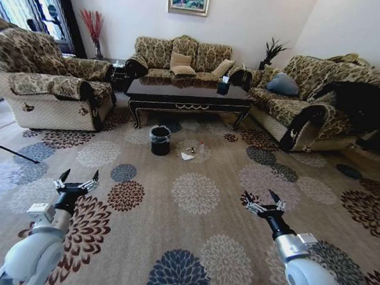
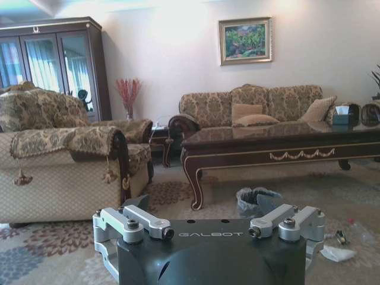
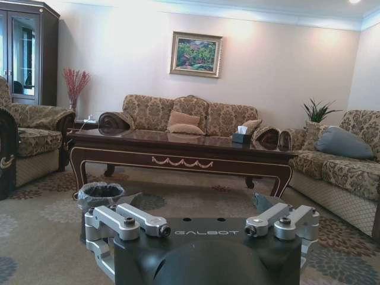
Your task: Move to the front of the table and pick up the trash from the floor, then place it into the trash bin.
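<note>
- Ahead in the head view, the table (image 1: 189,95) stands far off between the sofas, and the trash bin (image 1: 160,140) sits on the carpet (image 1: 195,193) just in front of it, left of centre; the trash (image 1: 187,156), a white paper with small bits beside it, lies on the floor just right of the bin
- Near the robot, the left gripper (image 1: 77,177) and the right gripper (image 1: 264,199) hang above the carpet, well apart, each with jaws spread wide and holding nothing
- From the left wrist view, the bin (image 2: 256,200) stands under the table's (image 2: 285,145) near edge, with the white paper (image 2: 338,253) on the floor to its right
- From the right wrist view, the bin (image 3: 101,199) is near the table's (image 3: 178,151) left leg
</note>
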Available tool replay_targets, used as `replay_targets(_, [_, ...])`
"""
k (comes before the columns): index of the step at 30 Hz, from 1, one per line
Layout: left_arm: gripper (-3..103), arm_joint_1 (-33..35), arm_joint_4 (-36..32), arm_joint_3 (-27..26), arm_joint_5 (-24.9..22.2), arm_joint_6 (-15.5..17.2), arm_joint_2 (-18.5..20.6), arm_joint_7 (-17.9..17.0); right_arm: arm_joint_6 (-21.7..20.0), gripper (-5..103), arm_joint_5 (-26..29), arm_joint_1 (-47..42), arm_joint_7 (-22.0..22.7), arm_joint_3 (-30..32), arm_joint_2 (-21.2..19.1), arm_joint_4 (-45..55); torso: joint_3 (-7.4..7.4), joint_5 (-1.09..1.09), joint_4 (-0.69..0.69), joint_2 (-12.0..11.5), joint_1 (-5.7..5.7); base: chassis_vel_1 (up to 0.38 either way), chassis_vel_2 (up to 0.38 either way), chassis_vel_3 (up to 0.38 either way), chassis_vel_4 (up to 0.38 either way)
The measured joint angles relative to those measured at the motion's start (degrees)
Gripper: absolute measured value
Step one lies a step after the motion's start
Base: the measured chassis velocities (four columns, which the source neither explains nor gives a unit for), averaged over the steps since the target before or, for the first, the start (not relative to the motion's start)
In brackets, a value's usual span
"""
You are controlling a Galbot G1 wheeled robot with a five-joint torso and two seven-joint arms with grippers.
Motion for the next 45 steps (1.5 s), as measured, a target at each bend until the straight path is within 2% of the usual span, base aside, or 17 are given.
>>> replay_targets(21, [100,0.81,-0.86,0.68,0.99,-0.36,-1.23,0.05,0.44,100,-0.93,-1.05,0.15,0.38,3.13,-0.57,-3.03,0.01,-0.01,-4.95,-1.92,0.0,0.0,0.0,0.0])
replay_targets(45, [100,1.79,-1.54,0.46,1.51,-0.84,-1.92,0.08,2.23,100,-1.06,-1.68,-0.39,0.74,3.18,-0.65,-6.59,0.01,0.0,-10.45,-3.86,0.0,0.0,0.0,0.0])
